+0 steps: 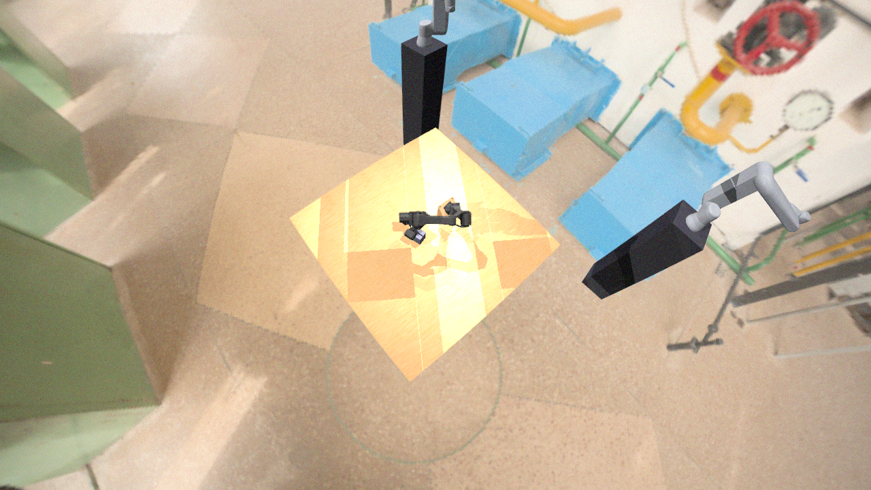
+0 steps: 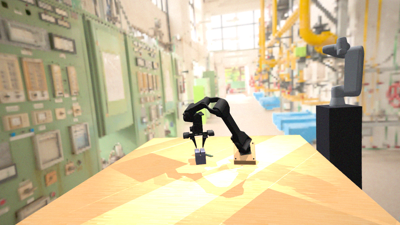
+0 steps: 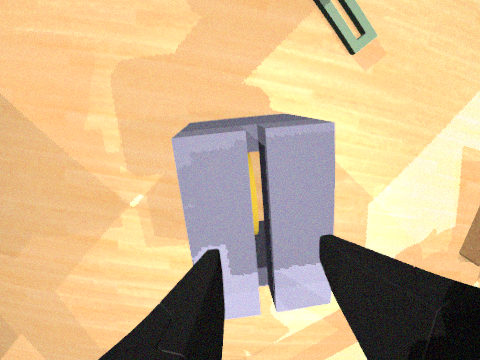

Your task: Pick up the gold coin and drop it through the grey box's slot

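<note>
The grey box (image 2: pixel 200 158) (image 3: pixel 300 200) stands on the table, its lid slot running away from the fingers in the wrist view. The gold coin (image 3: pixel 254 195) shows as a thin yellow strip inside the slot, against its left side; how deep it sits is hard to tell. My gripper (image 2: pixel 199 147) (image 3: pixel 271 254) is open and empty just above the lid, with one finger on either side of the slot. The shallow green holder (image 2: pixel 209 155) (image 3: pixel 364 42) lies beside the box, partly cut off in the wrist view; the part of its groove in view is empty.
The arm's wooden base block (image 2: pixel 244 162) (image 3: pixel 472 240) stands to the right of the box. A grey arm on a black pedestal (image 1: pixel 645 250) (image 2: pixel 338 145) stands off the table's right side. Another black pedestal (image 1: pixel 421 91) stands beyond the table's top corner.
</note>
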